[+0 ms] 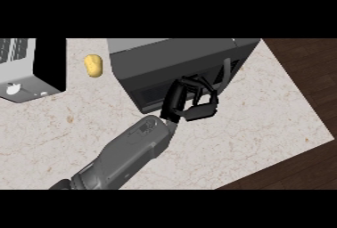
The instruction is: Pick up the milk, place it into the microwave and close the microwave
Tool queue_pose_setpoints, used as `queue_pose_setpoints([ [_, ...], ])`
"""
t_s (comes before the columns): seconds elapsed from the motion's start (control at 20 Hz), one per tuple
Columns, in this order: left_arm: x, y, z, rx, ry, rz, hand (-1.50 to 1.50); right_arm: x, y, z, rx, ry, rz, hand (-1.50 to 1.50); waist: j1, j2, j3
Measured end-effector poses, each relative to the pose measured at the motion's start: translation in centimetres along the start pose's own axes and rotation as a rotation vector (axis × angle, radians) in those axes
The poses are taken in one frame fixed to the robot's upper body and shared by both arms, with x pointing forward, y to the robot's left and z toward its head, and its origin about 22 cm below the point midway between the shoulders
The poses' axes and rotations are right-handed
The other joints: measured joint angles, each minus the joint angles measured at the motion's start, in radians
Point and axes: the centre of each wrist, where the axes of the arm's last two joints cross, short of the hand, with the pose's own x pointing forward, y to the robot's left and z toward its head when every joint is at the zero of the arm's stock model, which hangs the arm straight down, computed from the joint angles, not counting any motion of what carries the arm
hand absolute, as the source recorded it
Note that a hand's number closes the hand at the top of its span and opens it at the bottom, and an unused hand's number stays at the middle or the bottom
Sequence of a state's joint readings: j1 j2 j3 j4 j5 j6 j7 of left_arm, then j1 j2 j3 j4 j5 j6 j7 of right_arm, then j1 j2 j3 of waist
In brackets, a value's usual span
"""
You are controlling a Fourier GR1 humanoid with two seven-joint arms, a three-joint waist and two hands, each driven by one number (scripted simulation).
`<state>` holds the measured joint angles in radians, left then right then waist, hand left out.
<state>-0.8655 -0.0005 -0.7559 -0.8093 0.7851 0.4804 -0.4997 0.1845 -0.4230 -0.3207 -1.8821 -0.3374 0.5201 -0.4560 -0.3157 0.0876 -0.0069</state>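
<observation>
The grey microwave [178, 60] stands at the back of the counter, its dark door facing me and shut, with the handle [227, 71] near its right end. My left hand [176, 101] is right in front of the door, fingers loosely bent and touching the front, with nothing held in them. Its grey forearm runs in from the lower left. The milk does not show anywhere. My right hand is out of view.
A yellow potato-like object [94, 65] lies left of the microwave. A black and silver appliance [30, 67] fills the far left corner. The counter [250, 133] ends at the right and lower right, with dark wood floor [309, 67] beyond.
</observation>
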Motion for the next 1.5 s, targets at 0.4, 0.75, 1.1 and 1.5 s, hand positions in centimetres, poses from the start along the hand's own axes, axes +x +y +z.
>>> queue_pose_setpoints([
  [0.4,-0.3,0.1,0.1,0.018,-0.034,0.025,1.5,0.6,-1.5,-1.1,-0.004,-0.006,0.022,-1.5,-0.007,0.001,0.003],
  [0.75,-0.5,0.2,0.1,0.037,-0.06,0.034,1.5,1.2,-3.0,-1.9,-0.008,-0.009,0.053,-1.5,-0.015,0.001,0.005],
  [1.1,-0.7,0.2,0.1,0.048,-0.085,0.042,1.5,1.9,-4.5,-2.8,-0.005,-0.017,0.082,-1.5,-0.021,0.003,0.007],
  [1.5,-0.7,0.1,0.1,0.054,-0.101,0.05,1.5,3.3,-6.5,-3.7,0.016,-0.009,0.162,-1.5,-0.023,0.005,0.008],
])
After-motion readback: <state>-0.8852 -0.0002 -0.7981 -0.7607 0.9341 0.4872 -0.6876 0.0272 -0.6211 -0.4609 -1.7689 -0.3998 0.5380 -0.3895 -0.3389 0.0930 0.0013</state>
